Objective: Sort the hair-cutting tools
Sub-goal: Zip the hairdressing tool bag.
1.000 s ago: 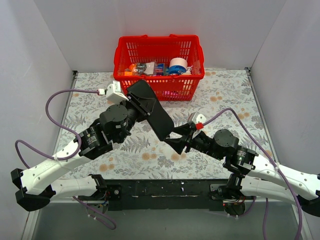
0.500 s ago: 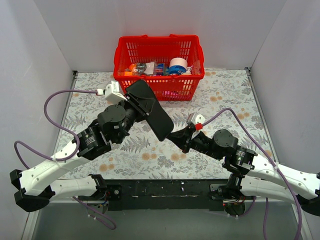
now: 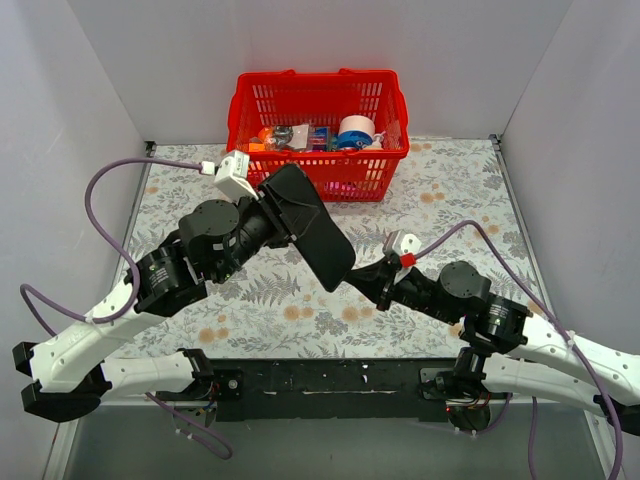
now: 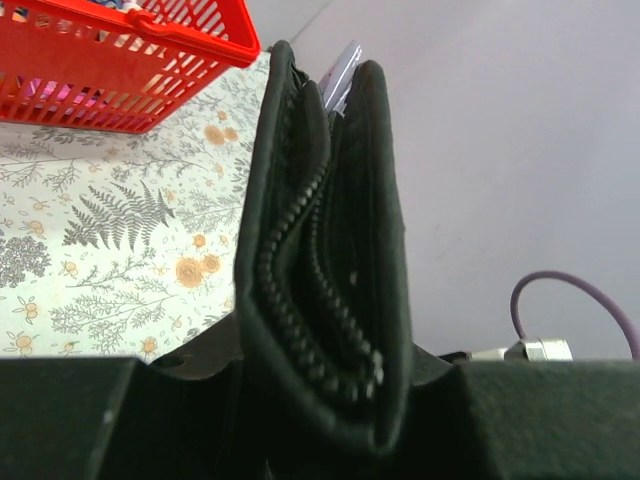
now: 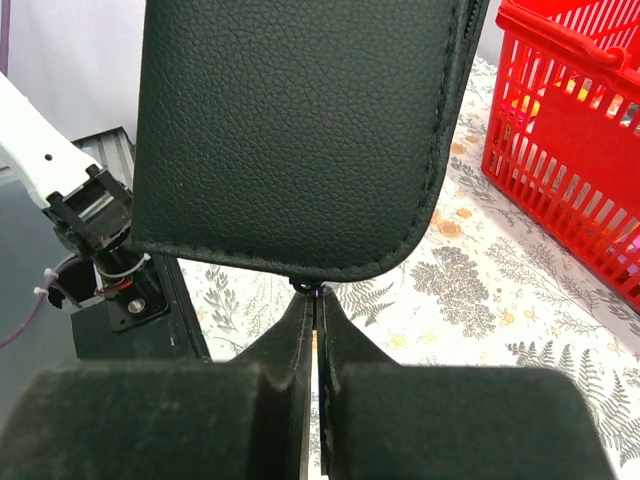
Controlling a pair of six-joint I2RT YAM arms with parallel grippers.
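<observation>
Two grippers are engaged on one black pouch (image 3: 315,235), which is held in the air above the patterned table (image 3: 450,200), in front of the red basket (image 3: 243,120). On the left, the left gripper (image 3: 272,212) is clamped across the pouch's upper end, and from its wrist view the zipper (image 4: 300,250) is seen partly parted. A pale metallic tip (image 4: 342,68) is seen poking from the far mouth; it is judged to be one of the hair-cutting tools, though which one cannot be told, and no other tools are seen. On the right, the right gripper (image 5: 312,315) is pressed fully together just under the pouch's rounded lower edge, where a small zip tab (image 5: 305,287) sits at its tips; whether the tab is truly pinched cannot be told. If the tab is missed, a pull would slide off. If the pouch is tilted further, its contents could be spilled onto the table.
</observation>
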